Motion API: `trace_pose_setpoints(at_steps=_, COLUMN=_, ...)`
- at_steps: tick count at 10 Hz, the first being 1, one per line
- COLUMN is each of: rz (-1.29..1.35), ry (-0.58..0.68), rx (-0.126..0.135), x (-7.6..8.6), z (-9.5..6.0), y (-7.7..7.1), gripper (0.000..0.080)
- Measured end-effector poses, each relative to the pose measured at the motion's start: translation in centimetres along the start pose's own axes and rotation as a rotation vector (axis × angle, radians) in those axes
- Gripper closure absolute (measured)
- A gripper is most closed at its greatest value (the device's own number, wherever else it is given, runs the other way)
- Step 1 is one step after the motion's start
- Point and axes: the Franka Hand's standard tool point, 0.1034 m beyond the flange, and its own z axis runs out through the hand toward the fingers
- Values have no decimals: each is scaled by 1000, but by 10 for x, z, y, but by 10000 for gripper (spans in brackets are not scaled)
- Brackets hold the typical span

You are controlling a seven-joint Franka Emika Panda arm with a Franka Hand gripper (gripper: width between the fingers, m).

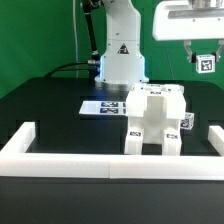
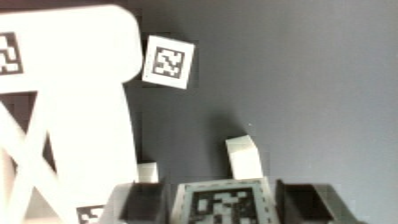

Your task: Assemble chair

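Nearest my exterior camera runs the white barrier wall (image 1: 110, 165). Past it, my gripper (image 1: 203, 50) hangs high, jaws closed tight on a small tagged chair part (image 1: 205, 64). I see the half-built chair (image 1: 155, 120) standing on the table well below the gripper, toward the exterior view's left of it. The marker board (image 1: 103, 106) lies flat farther out to that same side.
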Motion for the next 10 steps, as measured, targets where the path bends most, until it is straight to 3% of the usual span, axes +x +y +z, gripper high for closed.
trace_pose_setpoints(at_steps=3, rz=-25, ry=-1, rx=-4, x=1, z=2, y=3, gripper=509)
trace_pose_setpoints(at_steps=7, rz=-176, ry=29, rx=-31, x=35, z=2, y=30, gripper=509)
trace_pose_setpoints(at_steps=10, rz=-178, ry=30, rx=-32, x=37, z=2, y=31, gripper=509)
